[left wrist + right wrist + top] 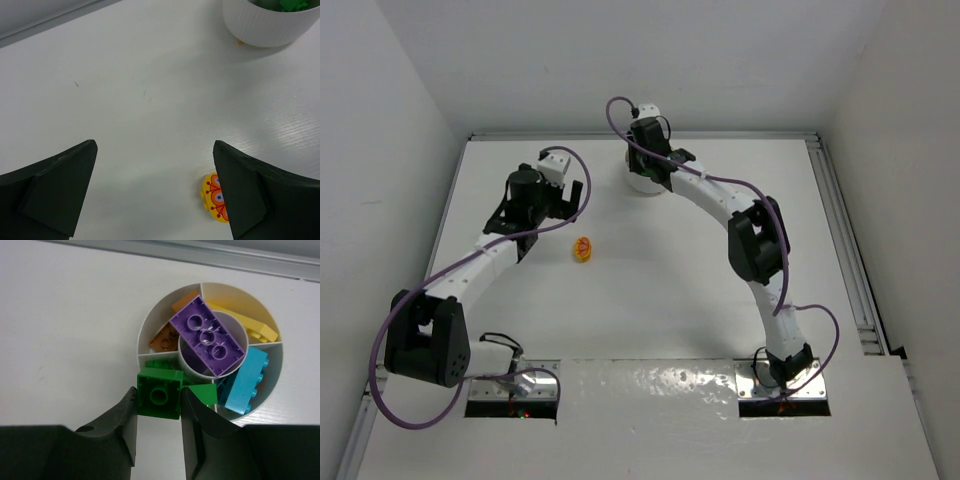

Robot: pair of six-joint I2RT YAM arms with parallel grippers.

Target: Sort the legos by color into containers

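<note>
Gripping a green lego (159, 399), the right fingers (122, 425) hover over the dish (139, 342); left fingers (55, 185) spread wide

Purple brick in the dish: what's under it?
The purple brick lies across the centre ring of the dish, one end over an orange brick. The ring's wall shows beside it. Most of the ring's inside is covered, so its contents cannot be seen.

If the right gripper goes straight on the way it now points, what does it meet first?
Probably the green legos lying in the near wedge of the white dish, just beyond the green lego the right gripper holds. Depth is unclear; the rim may come first.
</note>
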